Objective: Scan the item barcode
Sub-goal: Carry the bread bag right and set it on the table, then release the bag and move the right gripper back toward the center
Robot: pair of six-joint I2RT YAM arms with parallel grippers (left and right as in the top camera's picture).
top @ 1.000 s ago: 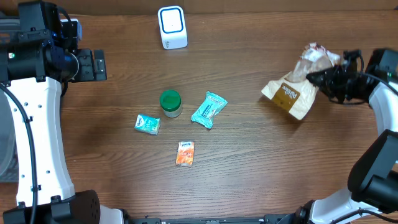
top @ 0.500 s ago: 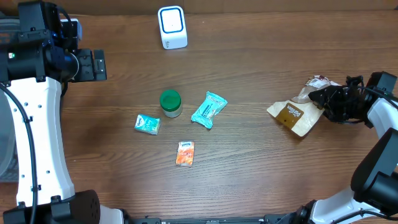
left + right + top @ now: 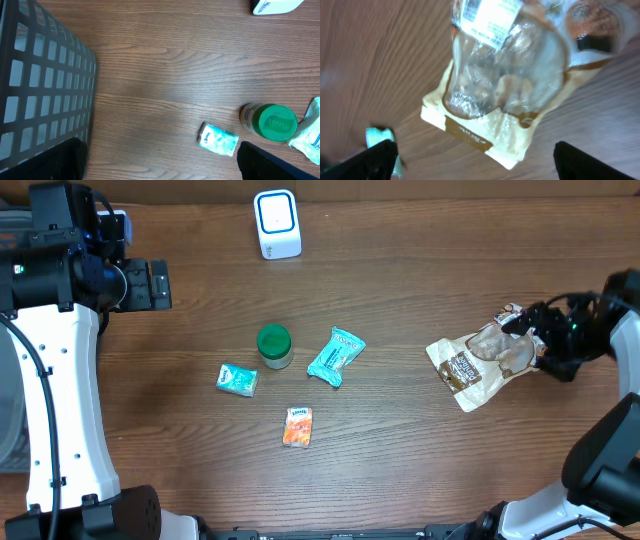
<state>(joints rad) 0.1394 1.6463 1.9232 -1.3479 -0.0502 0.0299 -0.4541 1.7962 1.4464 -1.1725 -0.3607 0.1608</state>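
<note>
Brown wood-grain tabletop [image 3: 420,470] fills the overhead view, and most of it is bare. Wide open room lies along the 6 o'clock edge and between the middle cluster and the 3 o'clock side. At the 12 o'clock edge stands one white scanner [image 3: 277,224], upright and well apart from everything else. Near the middle I count four small things. One is a green-lidded jar [image 3: 274,345], with one long teal packet [image 3: 336,356] just beside it at its 3 o'clock. One smaller teal packet [image 3: 237,380] lies at the jar's 7 o'clock, and one orange packet [image 3: 298,426] lies toward 6 o'clock. The one brown bag [image 3: 480,360] lies flat toward 3 o'clock with its clear window up. A white printed label shows at its end in my right wrist view, too blurred to read. My right tool [image 3: 540,345] sits at the bag's 3 o'clock end, its fingers spread wide, one at each lower corner of the wrist view, gripping nothing. Whether a fingertip touches the bag I cannot tell. My left tool [image 3: 148,285] hangs at 10 o'clock, also wide and empty, with bare wood below it. Its wrist view shows one black mesh basket [image 3: 45,90] at the 9 o'clock side of the frame.
</note>
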